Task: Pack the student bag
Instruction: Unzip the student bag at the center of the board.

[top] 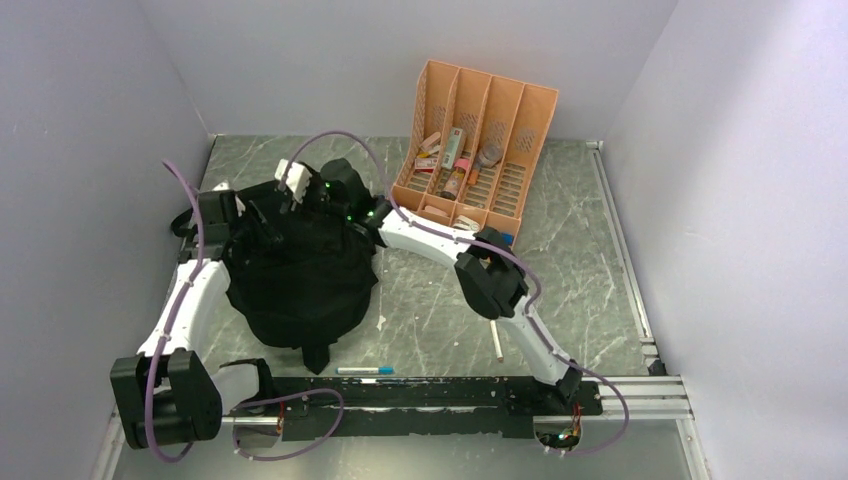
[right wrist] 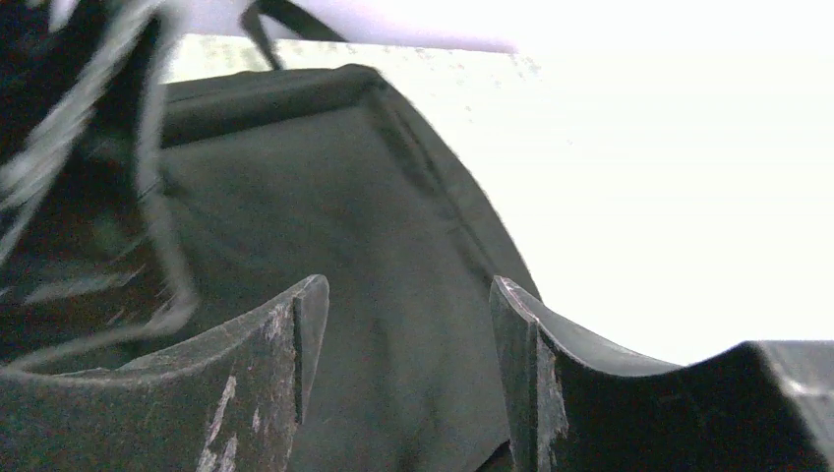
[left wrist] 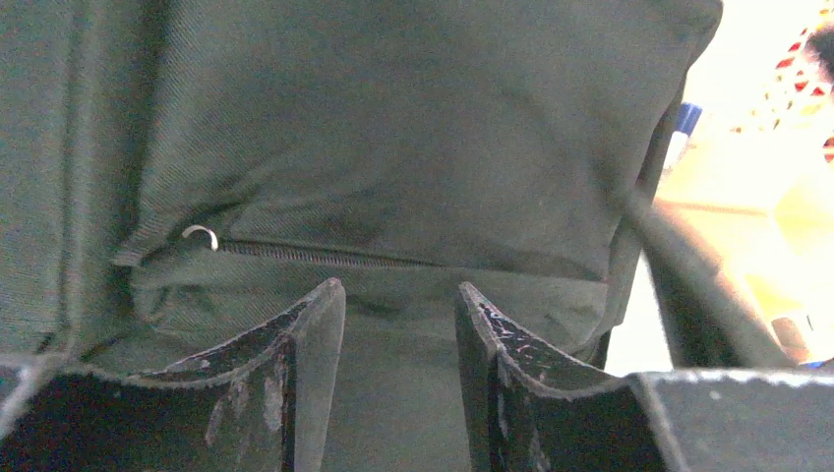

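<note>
The student bag (top: 300, 285) is a soft black backpack slumped on the table's left half. Both grippers are at its far top edge. My left gripper (top: 262, 214) reaches in from the left; in the left wrist view it (left wrist: 398, 287) stands open, close against the bag fabric (left wrist: 393, 128), just below a closed zipper (left wrist: 315, 256) with a small metal ring (left wrist: 200, 233). My right gripper (top: 308, 190) comes in from the right over the bag's top; in the right wrist view it (right wrist: 408, 281) is open, with the bag's dark cloth (right wrist: 325, 197) showing in the gap.
An orange slotted desk organizer (top: 480, 110) with several small items stands at the back right. A blue-capped pen (top: 365, 370) lies near the front rail (top: 420, 392). A white stick (top: 497, 340) lies beside the right arm. Grey walls close in on the left, back and right.
</note>
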